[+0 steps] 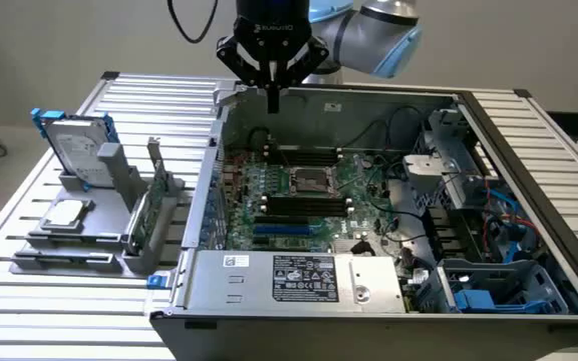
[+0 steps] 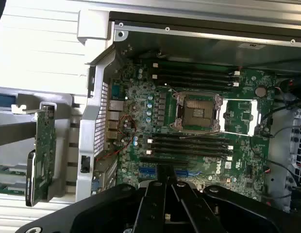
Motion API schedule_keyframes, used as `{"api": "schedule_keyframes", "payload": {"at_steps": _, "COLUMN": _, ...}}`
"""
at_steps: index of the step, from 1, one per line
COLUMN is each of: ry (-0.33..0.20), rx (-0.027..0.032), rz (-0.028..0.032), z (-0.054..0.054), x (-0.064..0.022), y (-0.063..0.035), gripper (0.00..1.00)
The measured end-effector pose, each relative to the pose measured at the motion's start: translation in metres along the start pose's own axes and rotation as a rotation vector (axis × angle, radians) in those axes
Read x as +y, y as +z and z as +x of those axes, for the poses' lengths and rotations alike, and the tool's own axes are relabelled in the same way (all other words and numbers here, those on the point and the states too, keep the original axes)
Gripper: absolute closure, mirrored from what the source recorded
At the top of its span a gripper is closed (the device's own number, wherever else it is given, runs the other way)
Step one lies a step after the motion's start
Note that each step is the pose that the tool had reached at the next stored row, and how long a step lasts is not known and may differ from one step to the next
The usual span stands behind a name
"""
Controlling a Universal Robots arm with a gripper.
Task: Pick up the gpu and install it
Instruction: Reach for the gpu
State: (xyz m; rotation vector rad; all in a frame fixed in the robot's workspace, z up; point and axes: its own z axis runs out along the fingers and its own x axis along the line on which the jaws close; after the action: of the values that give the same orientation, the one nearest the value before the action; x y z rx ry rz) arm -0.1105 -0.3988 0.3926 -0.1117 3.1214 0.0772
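The gpu (image 1: pixel 145 213) stands on edge in a grey holder on the slatted table, at the exterior view's left of the open computer case. Its green board faces the case and its silver bracket points up. In the wrist view the gpu (image 2: pixel 42 155) stands outside the case's perforated rear wall. My gripper (image 1: pixel 273 104) hangs over the far rim of the case, well above the gpu and off to one side of it. Its fingers (image 2: pixel 160 182) are pressed together, shut, with nothing between them.
The open case holds a green motherboard (image 1: pixel 299 197) with an empty processor socket (image 2: pixel 196 112), memory slots and loose cables. A silver hard drive with blue rails (image 1: pixel 76 147) and a small square chip (image 1: pixel 65 213) sit in holders beside the gpu. Drive cages (image 1: pixel 490 226) fill the case's other side.
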Motion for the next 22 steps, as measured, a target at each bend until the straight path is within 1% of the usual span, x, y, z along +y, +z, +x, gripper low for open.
{"api": "schedule_keyframes", "payload": {"at_steps": 11, "ry": -0.004, "rx": 0.0003, "rz": -0.0001, "z": 0.000, "x": 0.0000, "y": 0.0000, "gripper": 0.89}}
{"api": "schedule_keyframes", "payload": {"at_steps": 12, "ry": -0.004, "rx": 0.0003, "rz": -0.0001, "z": 0.002, "x": 0.0002, "y": 0.0000, "gripper": 0.89}}
{"api": "schedule_keyframes", "payload": {"at_steps": 22, "ry": -0.004, "rx": 0.0002, "rz": -0.0001, "z": 0.047, "x": 0.0034, "y": 0.0002, "gripper": 0.89}}
